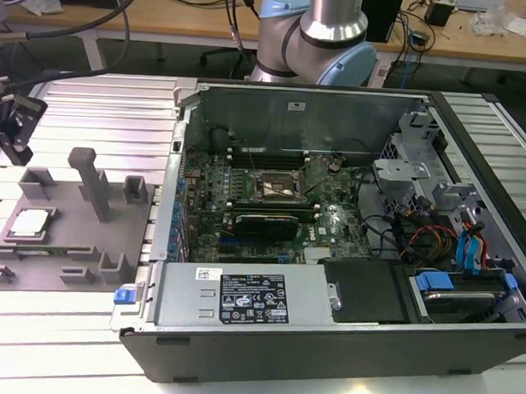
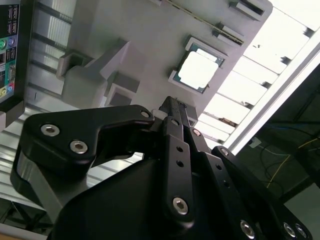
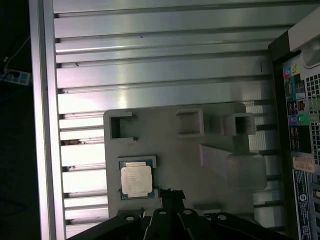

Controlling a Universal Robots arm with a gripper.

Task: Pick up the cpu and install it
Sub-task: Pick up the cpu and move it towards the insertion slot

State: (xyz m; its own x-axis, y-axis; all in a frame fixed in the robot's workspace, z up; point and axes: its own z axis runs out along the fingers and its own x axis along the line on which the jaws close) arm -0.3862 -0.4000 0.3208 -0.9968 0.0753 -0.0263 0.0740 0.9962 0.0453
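Not much done yet, by the look of it. The small flat square cpu with the silvery metal top (image 3: 136,180) is sitting in its nest on the grey plastic fixture plate (image 3: 185,165), which lies on the ribbed aluminium desk (image 3: 150,75) next to the open black computer case (image 1: 327,339). In the exterior view the motherboard's square cpu socket (image 1: 276,187) looks open and empty, so I'd say both the pick and the install are left to do.

The black gripper (image 3: 172,194) hangs over the plate, close to one corner of the cpu but not touching it. In both wrist views it looks closed up tight, with nothing in it.
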